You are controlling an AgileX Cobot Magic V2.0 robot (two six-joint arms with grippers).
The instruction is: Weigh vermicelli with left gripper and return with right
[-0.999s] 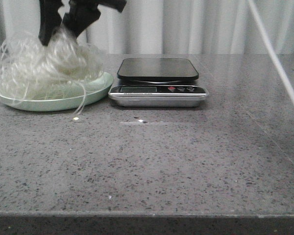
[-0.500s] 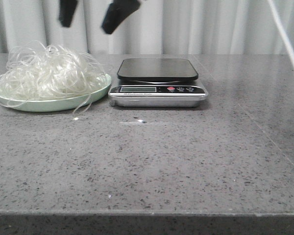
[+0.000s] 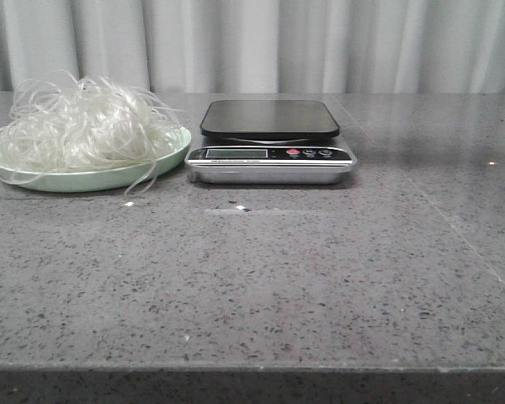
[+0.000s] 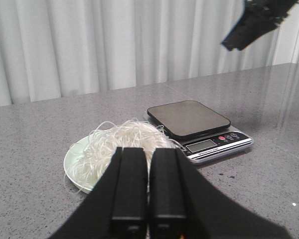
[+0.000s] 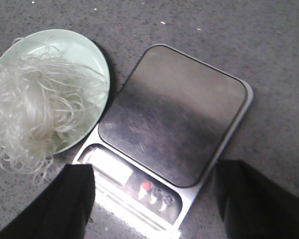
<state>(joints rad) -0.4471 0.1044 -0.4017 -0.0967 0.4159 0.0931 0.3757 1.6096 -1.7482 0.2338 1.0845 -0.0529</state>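
The vermicelli (image 3: 84,126) lies as a fluffy whitish nest on the pale green plate (image 3: 93,178) at the table's left. It also shows in the left wrist view (image 4: 124,144) and the right wrist view (image 5: 30,104). The scale (image 3: 269,143) stands just right of the plate, its black platform bare. No gripper shows in the front view. My left gripper (image 4: 149,150) is shut and empty, held back from the plate on the near side. My right gripper (image 5: 153,169) is open and empty, high above the scale (image 5: 174,114); it also shows in the left wrist view (image 4: 256,22).
Grey speckled table (image 3: 261,278) with a white curtain (image 3: 320,42) behind it. A few loose strands hang over the plate's front rim (image 3: 143,181). Small light specks lie on the table in front of the scale (image 3: 242,207).
A black gripper that had its fingers in the vermicelli let go, rose and left the front view. The vermicelli has settled on the plate.
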